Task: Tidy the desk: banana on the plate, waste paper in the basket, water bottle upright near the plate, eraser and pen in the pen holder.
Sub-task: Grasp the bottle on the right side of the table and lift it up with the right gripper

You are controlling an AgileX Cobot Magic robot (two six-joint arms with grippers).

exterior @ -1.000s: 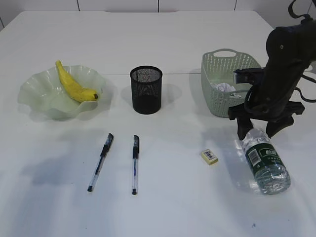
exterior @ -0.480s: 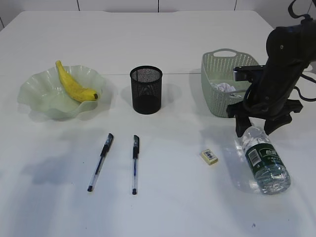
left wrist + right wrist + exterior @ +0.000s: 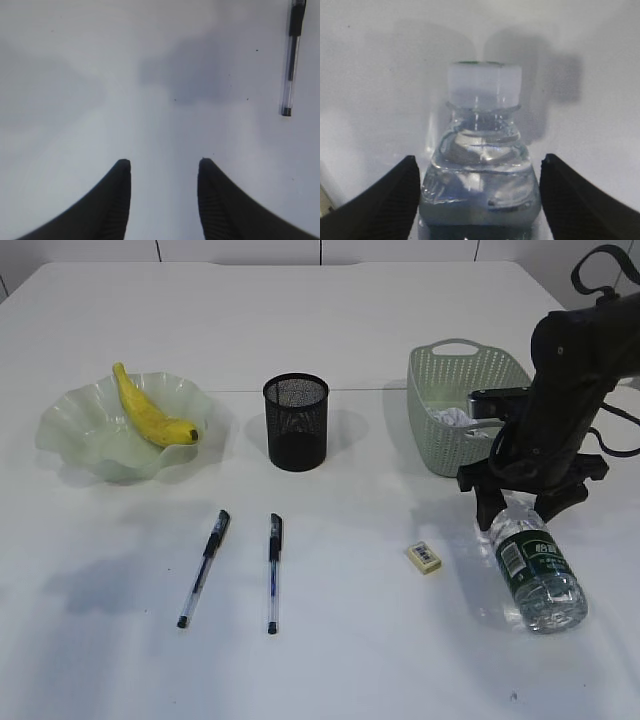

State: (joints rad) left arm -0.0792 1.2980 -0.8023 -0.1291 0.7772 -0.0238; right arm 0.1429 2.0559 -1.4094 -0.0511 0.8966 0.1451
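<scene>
A clear water bottle (image 3: 535, 570) with a green label lies on its side at the right, cap toward the basket. My right gripper (image 3: 517, 508) hangs over its neck end, open. In the right wrist view the bottle (image 3: 480, 175) fills the space between the fingers (image 3: 405, 195), which flank its shoulder closely. The banana (image 3: 150, 415) lies on the pale green plate (image 3: 70, 425). Waste paper (image 3: 455, 417) is in the basket (image 3: 430, 390). Two pens (image 3: 204, 567) (image 3: 273, 572) and the eraser (image 3: 424, 557) lie on the table. My left gripper (image 3: 164, 161) is open over bare table.
The black mesh pen holder (image 3: 296, 422) stands upright between plate and basket. One pen (image 3: 292, 60) shows at the top right of the left wrist view. The basket stands close behind my right arm. The left arm is out of the exterior view.
My right arm has come down a little over the bottle's neck end. The bottle and the other things have stayed in place.
</scene>
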